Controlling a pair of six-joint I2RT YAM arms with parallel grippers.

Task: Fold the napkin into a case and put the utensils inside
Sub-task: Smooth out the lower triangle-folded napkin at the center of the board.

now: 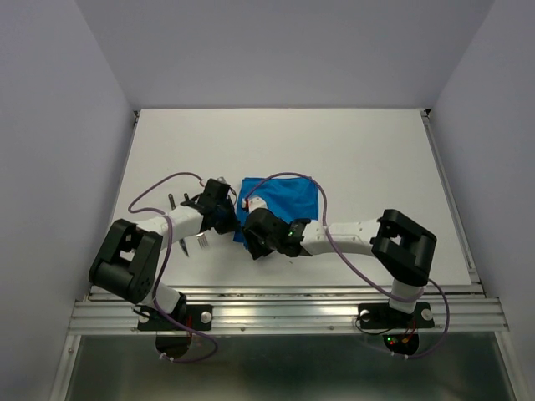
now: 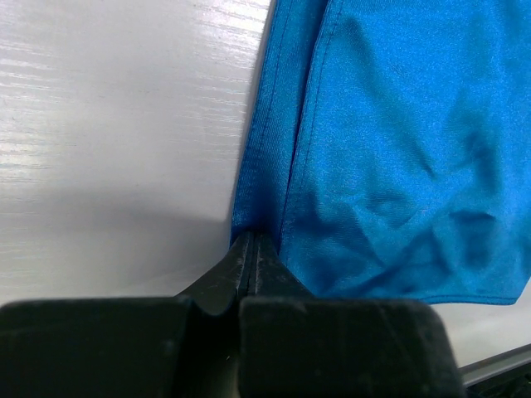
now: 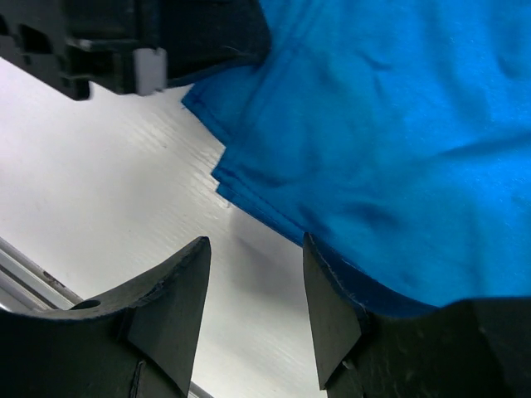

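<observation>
A flat white surface (image 1: 351,159) fills the middle of the overhead view, matte, with a faint fine grain showing in the close wrist views. A ribbed silver metal rail (image 1: 284,316) runs along its near edge, and a thin metal strip (image 1: 451,200) borders its right side. Plain pale grey walls (image 1: 284,50) enclose it at the back, left and right. Below the rail lies a dark panel (image 1: 284,368).
</observation>
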